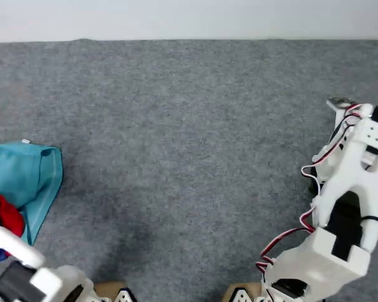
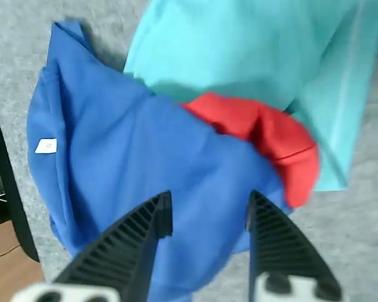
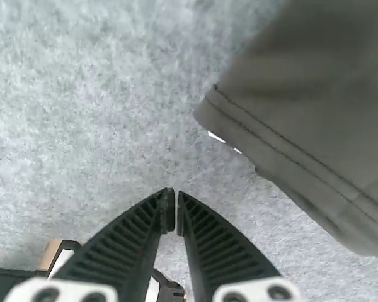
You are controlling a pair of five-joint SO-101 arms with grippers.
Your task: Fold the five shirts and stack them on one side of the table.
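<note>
Bright, even, diffuse light with only soft, faint shadows on the table

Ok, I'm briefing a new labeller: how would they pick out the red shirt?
Look at the left edge of the grey table, where shirts lie heaped. The red shirt is the small bunched one, wedged between the teal shirt and the blue shirt.

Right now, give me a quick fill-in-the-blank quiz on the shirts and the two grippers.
1. The left gripper has its jaws ____.
2. The right gripper, over the bare table beside the olive shirt, has its jaws ____.
3. The red shirt lies where the teal shirt meets the ____ one.
Missing words: open; shut; blue.
</note>
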